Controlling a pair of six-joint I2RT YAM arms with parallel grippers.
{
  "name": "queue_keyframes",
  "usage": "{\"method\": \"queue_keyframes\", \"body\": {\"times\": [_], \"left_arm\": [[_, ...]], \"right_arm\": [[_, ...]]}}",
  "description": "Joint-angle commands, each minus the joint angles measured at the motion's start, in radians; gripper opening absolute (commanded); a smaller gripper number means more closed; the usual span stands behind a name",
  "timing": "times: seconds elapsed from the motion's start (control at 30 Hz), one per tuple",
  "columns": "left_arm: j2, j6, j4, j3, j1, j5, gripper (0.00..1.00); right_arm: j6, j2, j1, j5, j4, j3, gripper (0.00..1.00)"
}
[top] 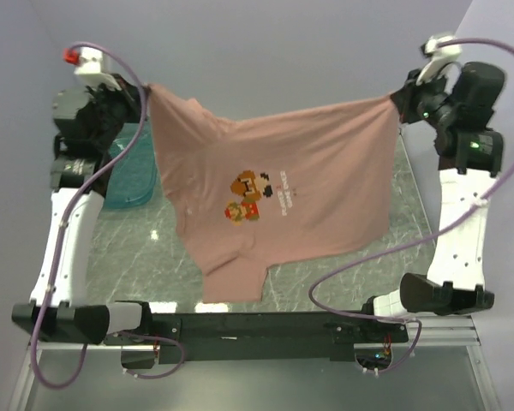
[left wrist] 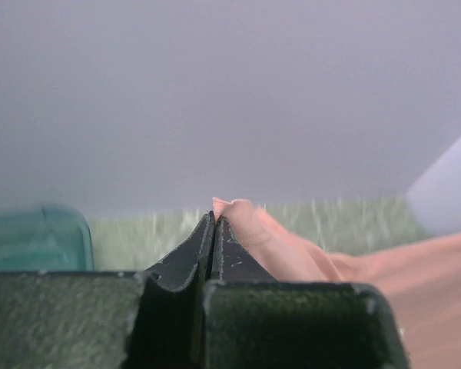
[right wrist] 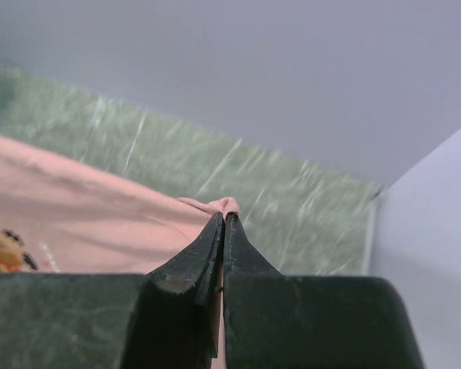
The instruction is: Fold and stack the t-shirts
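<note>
Right now the shirt (top: 274, 197) is up in the air, pulled wide between the two arms and hanging over the bench (top: 343, 270); I cannot tell if its low edge touches the bench. It is pink, soft and light; it sags in the middle and one sleeve droops at the bottom, so I think it will flop and bunch up if let go. It should not break; the best spots to hold look like the corners and edges, where the cloth can be pinched flat.

The left claw (top: 142, 91) is pinched tight on one top corner; the right claw (top: 394, 101) is pinched tight on the other; in each wrist view a little fold of pink cloth pokes out past the tips.

On the chest is a small blocky game picture (top: 247, 199) with white words (top: 284, 193) next to it; the words are too small to read; no other labels show. A teal tray (top: 133, 180) sits on the bench by the left arm, beside the shirt.
</note>
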Motion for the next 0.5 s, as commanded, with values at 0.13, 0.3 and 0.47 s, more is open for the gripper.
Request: {"method": "queue_keyframes", "body": {"times": [0.13,0.3,0.47], "left_arm": [[-0.121,-0.028,-0.009,0.292,0.006,-0.077,0.00],[-0.151,-0.056,-0.027,0.409,0.006,-0.082,0.00],[-0.190,-0.085,-0.018,0.488,0.006,-0.064,0.00]], "right_arm": [[0.027,-0.116,-0.024,0.086,-0.017,0.309,0.00],[0.061,-0.211,-0.032,0.111,0.028,0.332,0.00],[0.084,-0.268,-0.035,0.155,0.048,0.370,0.00]]}}
